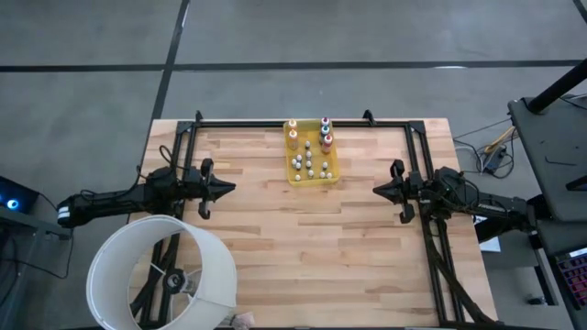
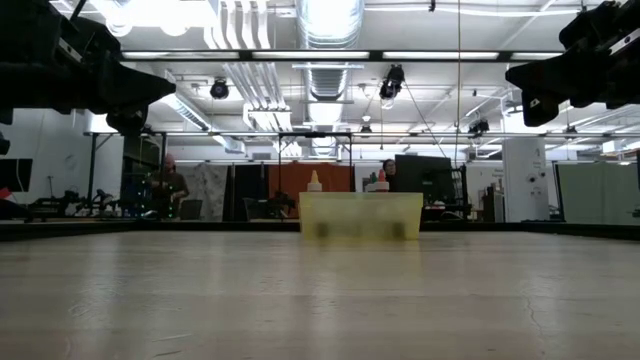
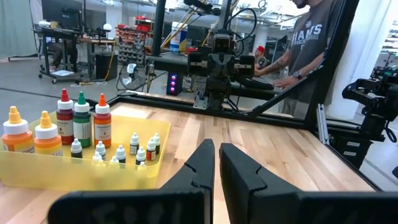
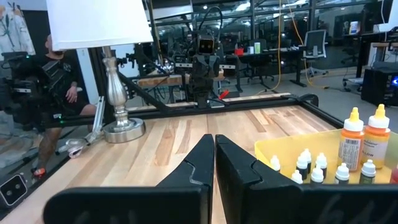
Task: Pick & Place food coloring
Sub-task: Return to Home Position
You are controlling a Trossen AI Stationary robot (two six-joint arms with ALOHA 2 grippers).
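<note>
Since the food coloring (image 1: 310, 165) fills the tray (image 1: 336, 176) upper centre, we should retract left gripper (image 1: 227, 189) and right gripper (image 1: 378, 190), both closed empty, well clear

High: straight down. Low: level across table (image 1: 275, 229). Wrists: facing inward; all share tray (image 1: 315, 181).

Bright glare from ceiling lights (image 2: 150, 12).
</note>
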